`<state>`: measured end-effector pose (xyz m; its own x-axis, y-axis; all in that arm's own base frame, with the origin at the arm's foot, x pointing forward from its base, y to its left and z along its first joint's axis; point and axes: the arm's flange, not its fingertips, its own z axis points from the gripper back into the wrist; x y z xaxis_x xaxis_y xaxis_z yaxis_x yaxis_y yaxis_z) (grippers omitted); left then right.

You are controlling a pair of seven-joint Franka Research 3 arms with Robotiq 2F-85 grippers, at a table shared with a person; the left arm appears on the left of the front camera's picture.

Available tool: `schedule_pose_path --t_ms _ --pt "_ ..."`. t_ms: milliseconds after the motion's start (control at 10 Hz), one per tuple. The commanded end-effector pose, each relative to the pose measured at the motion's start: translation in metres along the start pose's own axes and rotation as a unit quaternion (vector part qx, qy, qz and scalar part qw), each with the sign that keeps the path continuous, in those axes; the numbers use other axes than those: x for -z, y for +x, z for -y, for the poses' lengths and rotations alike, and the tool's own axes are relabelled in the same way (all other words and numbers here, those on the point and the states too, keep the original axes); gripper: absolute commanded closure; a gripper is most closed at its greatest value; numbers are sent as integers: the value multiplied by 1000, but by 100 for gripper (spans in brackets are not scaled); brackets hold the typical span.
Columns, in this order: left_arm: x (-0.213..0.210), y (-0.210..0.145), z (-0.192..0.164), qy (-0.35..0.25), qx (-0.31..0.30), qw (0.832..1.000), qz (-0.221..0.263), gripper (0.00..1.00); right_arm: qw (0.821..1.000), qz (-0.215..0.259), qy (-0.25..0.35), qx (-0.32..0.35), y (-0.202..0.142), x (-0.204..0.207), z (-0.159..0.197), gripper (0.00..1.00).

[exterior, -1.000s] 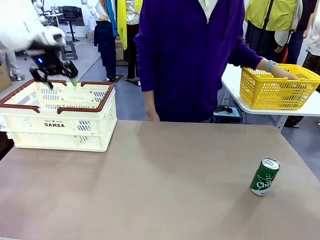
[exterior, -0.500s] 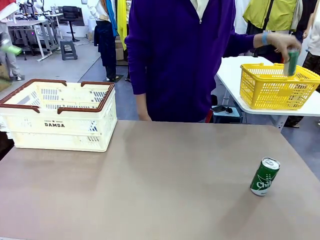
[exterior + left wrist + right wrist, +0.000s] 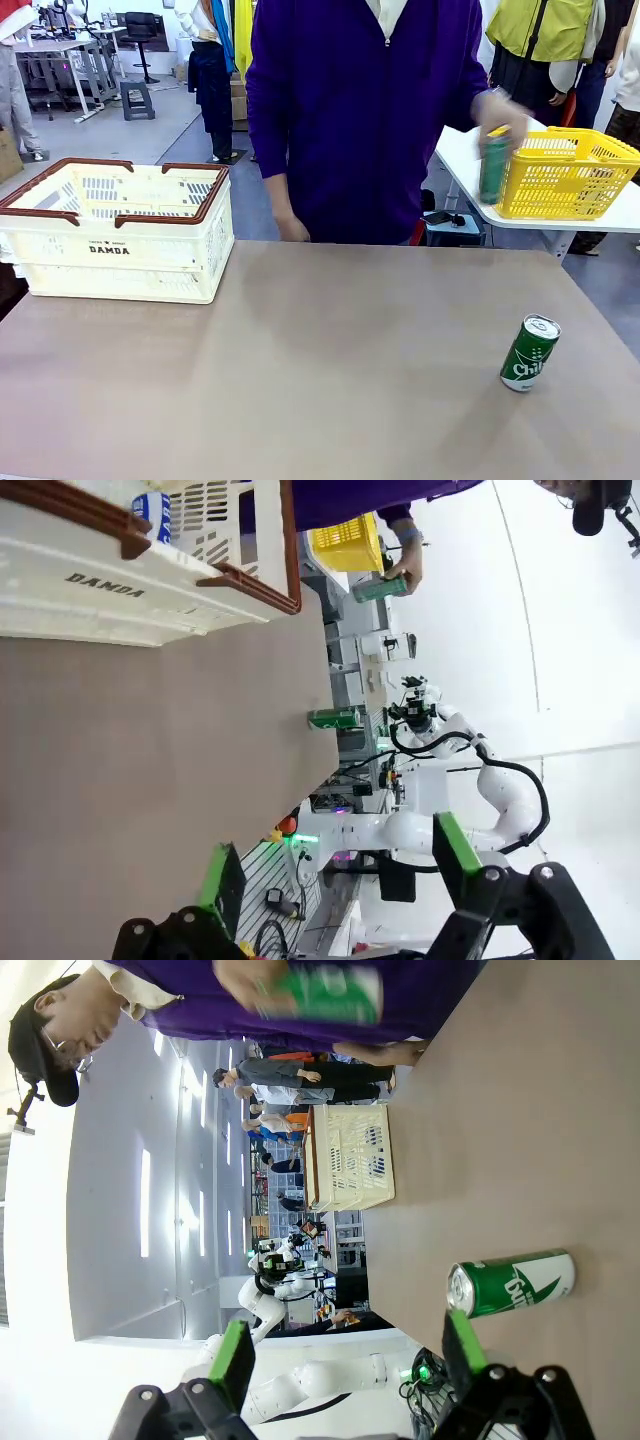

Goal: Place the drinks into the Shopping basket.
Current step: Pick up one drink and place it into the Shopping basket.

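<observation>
Plainly, left end effector (image 3: pixel 338 865) and right end effector (image 3: pixel 348 1352) gape; Shopping basket (image 3: pixel 120 272) is slotted.

Table (image 3: pixel 300 380) bears Shopping basket (image 3: pixel 120 245) and green can (image 3: pixel 529 352).

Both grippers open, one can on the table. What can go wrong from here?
1. The can stands near the table's right edge; a glancing touch might tip it and roll it off.
2. The person's hand holds another can by the yellow basket; the right gripper reaching there may meet it.
</observation>
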<state>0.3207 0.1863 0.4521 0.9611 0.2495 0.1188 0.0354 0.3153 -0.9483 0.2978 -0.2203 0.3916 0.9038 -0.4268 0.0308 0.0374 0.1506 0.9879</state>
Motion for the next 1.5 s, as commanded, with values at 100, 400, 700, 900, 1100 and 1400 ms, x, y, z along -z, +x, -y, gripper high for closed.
schedule_pose_path --t_ms 100,400,700,900,1100,1400 --pt "-3 8 29 3 -9 1000 -2 0 1000 -4 0 -2 -1 -1 -4 0" --pt "-3 8 29 3 -9 1000 -2 0 1000 -4 0 -2 -1 -1 -4 0" --pt "-3 8 29 3 -9 1000 -2 0 1000 0 0 0 0 0 0 0" --pt "-3 8 29 3 -9 1000 -2 0 974 -95 -172 -110 -31 65 -85 0" --pt "-3 8 29 3 -9 1000 -2 0 914 -100 -335 -206 -69 149 -115 0" --pt "-3 8 29 3 -9 1000 -2 0 840 -164 -411 -315 -130 210 -97 0"
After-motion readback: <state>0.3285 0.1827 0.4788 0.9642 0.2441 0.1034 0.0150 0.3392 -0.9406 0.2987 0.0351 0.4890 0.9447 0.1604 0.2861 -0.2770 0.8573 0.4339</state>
